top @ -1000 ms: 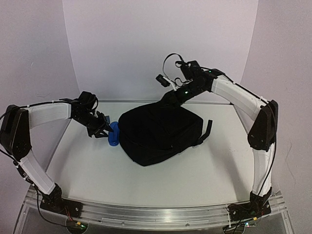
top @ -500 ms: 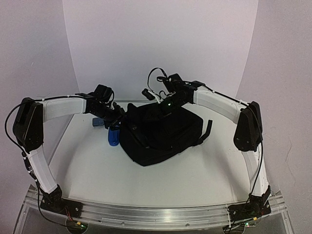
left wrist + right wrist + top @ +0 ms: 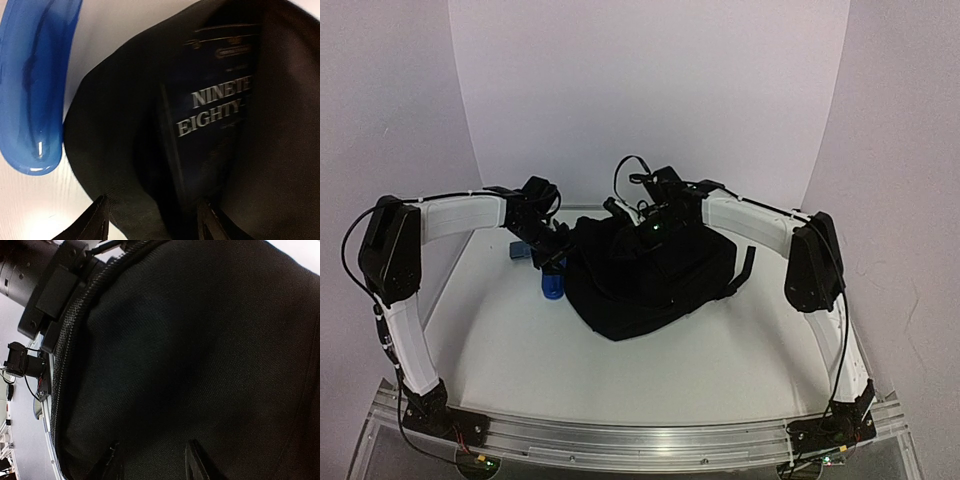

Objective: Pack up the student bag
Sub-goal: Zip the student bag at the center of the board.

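The student bag (image 3: 655,280), a black fabric backpack, lies in the middle of the table with its top-left flap raised. My right gripper (image 3: 638,226) is on that raised flap. In the right wrist view (image 3: 155,462) its jaws are open over the black weave (image 3: 200,355) beside the zipper edge. My left gripper (image 3: 558,256) is at the bag's left mouth. In the left wrist view (image 3: 154,225) its fingers (image 3: 97,222) are spread over the bag's rim (image 3: 115,150). A dark book (image 3: 215,110) titled "NINETEEN EIGHTY-" lies inside the opening.
A glossy blue object (image 3: 552,287) lies on the table against the bag's left side and shows in the left wrist view (image 3: 30,85). A second small blue thing (image 3: 519,250) lies behind it. A black strap (image 3: 740,272) sticks out on the bag's right.
Both grippers moved in over the bag's left end. The right gripper came left and the flap rose, opening the bag. The left gripper moved off the blue object, up to the opening.
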Action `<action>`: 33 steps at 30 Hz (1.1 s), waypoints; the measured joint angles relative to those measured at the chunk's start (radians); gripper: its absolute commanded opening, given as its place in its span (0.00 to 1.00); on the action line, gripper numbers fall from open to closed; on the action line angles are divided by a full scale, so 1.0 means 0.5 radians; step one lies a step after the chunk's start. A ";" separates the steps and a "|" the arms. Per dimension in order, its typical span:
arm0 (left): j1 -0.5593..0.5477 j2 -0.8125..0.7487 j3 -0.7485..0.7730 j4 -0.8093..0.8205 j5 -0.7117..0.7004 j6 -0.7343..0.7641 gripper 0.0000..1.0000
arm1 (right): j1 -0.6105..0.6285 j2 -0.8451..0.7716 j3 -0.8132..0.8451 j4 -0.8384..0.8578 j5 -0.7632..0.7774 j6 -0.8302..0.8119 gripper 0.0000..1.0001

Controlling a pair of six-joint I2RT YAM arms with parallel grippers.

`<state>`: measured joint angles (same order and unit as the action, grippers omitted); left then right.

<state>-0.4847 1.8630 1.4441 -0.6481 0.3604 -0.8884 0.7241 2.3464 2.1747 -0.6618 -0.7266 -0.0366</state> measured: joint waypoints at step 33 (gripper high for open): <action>-0.015 0.212 0.465 -0.495 -0.195 0.106 0.55 | 0.133 0.228 0.119 0.175 0.240 -0.008 0.62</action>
<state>-0.4923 1.9692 1.6766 -0.8955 0.2630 -0.8353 0.7908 2.4603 2.2344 -0.5744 -0.6067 -0.0406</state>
